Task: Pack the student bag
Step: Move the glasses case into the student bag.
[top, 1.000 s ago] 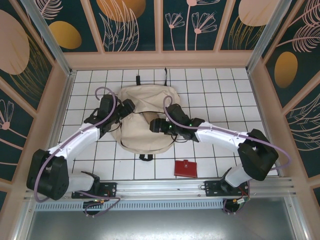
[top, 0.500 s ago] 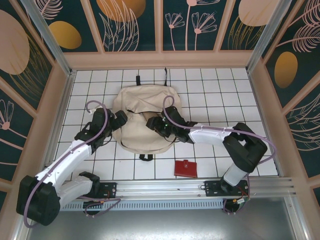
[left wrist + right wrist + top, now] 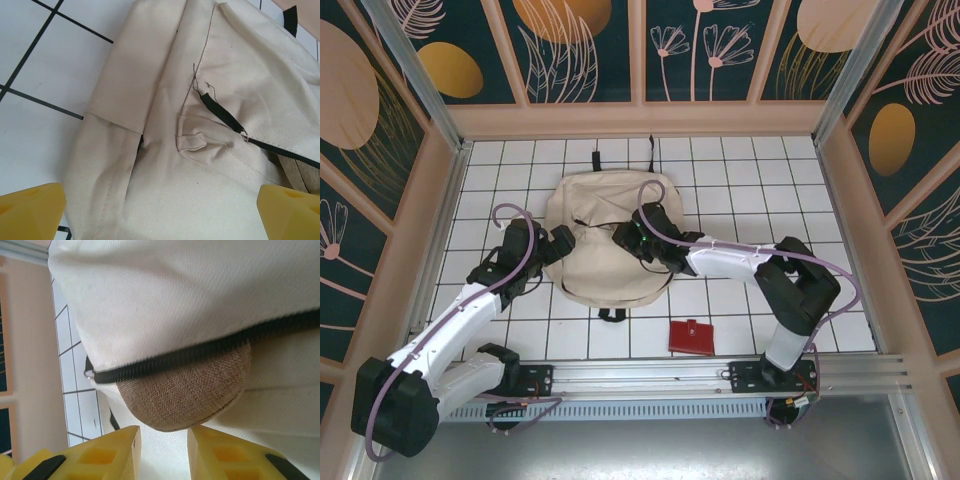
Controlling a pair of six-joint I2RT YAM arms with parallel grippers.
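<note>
The student bag [image 3: 605,200] lies flat on the white tiled table [image 3: 750,180], a little toward 10 o'clock from the table's middle in the top view, with its black straps poking out at its 12 and 6 o'clock edges. A red wallet [image 3: 692,336] rests on the tiles well apart from it, at about 5 o'clock from the bag.

The left gripper [image 3: 560,243] sits at the bag's 9 o'clock edge. Its wrist camera shows the left gripper [image 3: 160,215] spread wide, one yellow fingertip [image 3: 31,210] at 7 o'clock of the picture and the other at 5 o'clock, with nothing between them. The cream fabric of the bag [image 3: 150,125] lies beneath and ahead of the tips. A black zipper [image 3: 282,153] runs off toward 3 o'clock.

The right gripper [image 3: 625,238] is over the bag's middle, its arm reaching in from 4 o'clock. In its wrist view the right gripper [image 3: 164,452] has its two yellow fingers drawn near each other with a narrow gap between them. Whether they pinch any fabric cannot be told. Just above them, at 12 o'clock, a tan woven pouch [image 3: 187,395] bulges out from under the bag's zipper [image 3: 200,351], and the bag's cloth [image 3: 200,290] swells beyond it.
</note>
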